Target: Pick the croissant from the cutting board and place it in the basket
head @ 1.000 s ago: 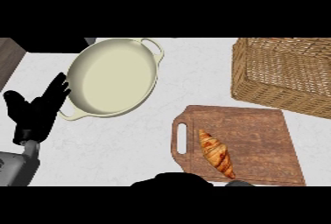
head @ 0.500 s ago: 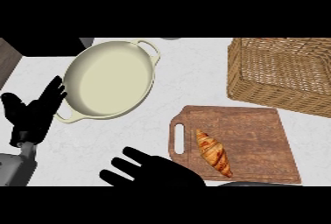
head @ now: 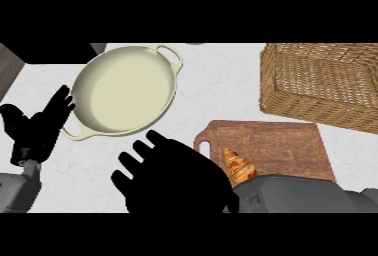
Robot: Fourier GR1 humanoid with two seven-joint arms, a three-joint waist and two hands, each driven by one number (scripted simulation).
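The golden-brown flaky croissant [head: 238, 165] lies at the left end of the brown wooden cutting board [head: 284, 145], its long axis pointing away from the robot. It sits just right of the black right hand [head: 173, 180] — fingers spread, holding nothing. That hand is far nearer than the open left hand [head: 37, 127]. The right hand has advanced since half a second ago — its forearm now hides the croissant's near end.

I can make out only the upper part of the croissant [head: 238, 165]; its lower end is under my right forearm [head: 295, 195]. The right hand [head: 173, 175] covers the cutting board's [head: 280, 145] near left corner and part of its handle slot. The basket [head: 325, 80] runs off the right edge. The left forearm [head: 13, 190] is cut off at the lower left.
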